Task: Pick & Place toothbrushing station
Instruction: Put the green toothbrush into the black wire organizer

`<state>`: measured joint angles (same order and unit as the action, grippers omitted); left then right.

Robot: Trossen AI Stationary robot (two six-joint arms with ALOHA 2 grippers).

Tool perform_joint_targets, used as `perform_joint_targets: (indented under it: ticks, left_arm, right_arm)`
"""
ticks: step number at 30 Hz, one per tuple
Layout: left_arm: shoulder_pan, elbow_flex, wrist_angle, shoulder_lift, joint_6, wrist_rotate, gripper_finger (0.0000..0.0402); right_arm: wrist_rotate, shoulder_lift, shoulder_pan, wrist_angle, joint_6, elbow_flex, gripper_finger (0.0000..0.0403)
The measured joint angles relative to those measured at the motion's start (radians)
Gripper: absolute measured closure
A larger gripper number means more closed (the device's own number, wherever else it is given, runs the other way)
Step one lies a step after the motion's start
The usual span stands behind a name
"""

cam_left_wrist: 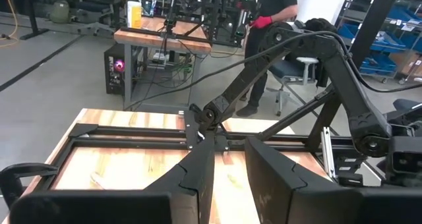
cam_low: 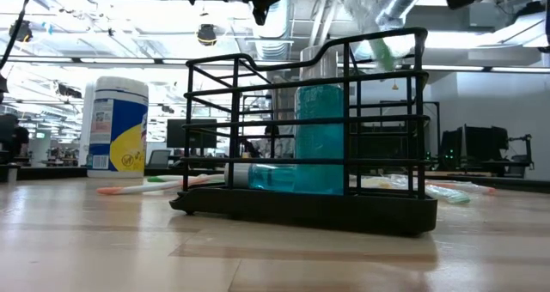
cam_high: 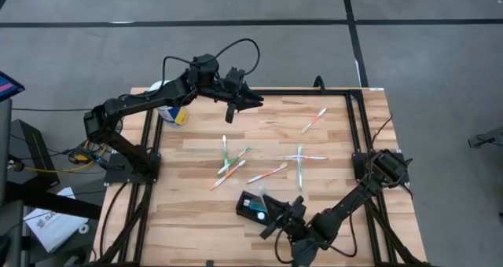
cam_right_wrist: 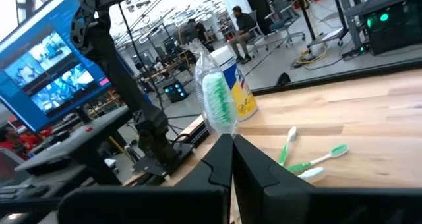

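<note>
I see the toothbrushing station point(cam_high: 253, 205) sitting on the wooden table point(cam_high: 189, 220), near the front edge and a bit right of the middle. From the low view it is a black wire rack point(cam_low: 309, 137) with a blue-green cup point(cam_low: 320, 137) standing inside it.

My right gripper point(cam_high: 277, 212) is just beside the rack, on its right. Its two fingers are pressed together, and they pinch a toothbrush in a clear wrapper point(cam_right_wrist: 216, 95). The green bristle end points up past the fingers.

More toothbrushes point(cam_high: 232, 163) lie loose on the wood in the middle of the table, and one more point(cam_high: 313, 120) lies alone toward the far right corner.

My left gripper point(cam_high: 245, 100) hangs over the far side of the table, well apart from the rack. Its fingers point(cam_left_wrist: 191, 178) are a little bit apart and hold nothing.

A white tub with a blue and yellow label point(cam_high: 169, 110) stands at the far left corner, under the left arm.
</note>
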<state>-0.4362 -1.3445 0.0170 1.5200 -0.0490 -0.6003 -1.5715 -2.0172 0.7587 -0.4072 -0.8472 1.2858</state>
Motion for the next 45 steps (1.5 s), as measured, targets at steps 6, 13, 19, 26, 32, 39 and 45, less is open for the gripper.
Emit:
perform_joint_targets:
  ticks: [6,13,19,26,32,39,45]
  left_arm:
    - [0.0,0.0,0.0,0.0,0.0,0.0,0.0321]
    - [0.012,0.0,0.001,0.0,0.034,0.001,0.0321]
    - [0.028,0.065,0.007,-0.001,0.037,0.006,0.0321]
    - [0.031,0.136,0.039,-0.001,0.045,0.006,0.0321]
    - [0.03,0.138,0.074,-0.001,0.066,0.006,0.0321]
    - [0.03,0.138,0.098,-0.001,0.068,0.008,0.0321]
    - [0.03,0.138,0.097,-0.001,0.068,0.008,0.0321]
  right_arm:
    - [0.0,0.0,0.001,0.17,-0.178,0.0,0.0403]
    - [0.0,0.0,0.003,0.32,-0.303,0.0,0.0403]
    - [0.0,0.0,0.008,0.358,-0.34,0.0,0.0403]
    - [0.003,-0.025,0.028,0.347,-0.354,-0.002,0.0403]
    - [0.002,-0.096,0.04,0.27,-0.387,0.01,0.0403]
    - [-0.009,-0.156,0.04,0.23,-0.412,0.031,0.0403]
    - [-0.019,-0.178,0.041,0.216,-0.438,0.032,0.0403]
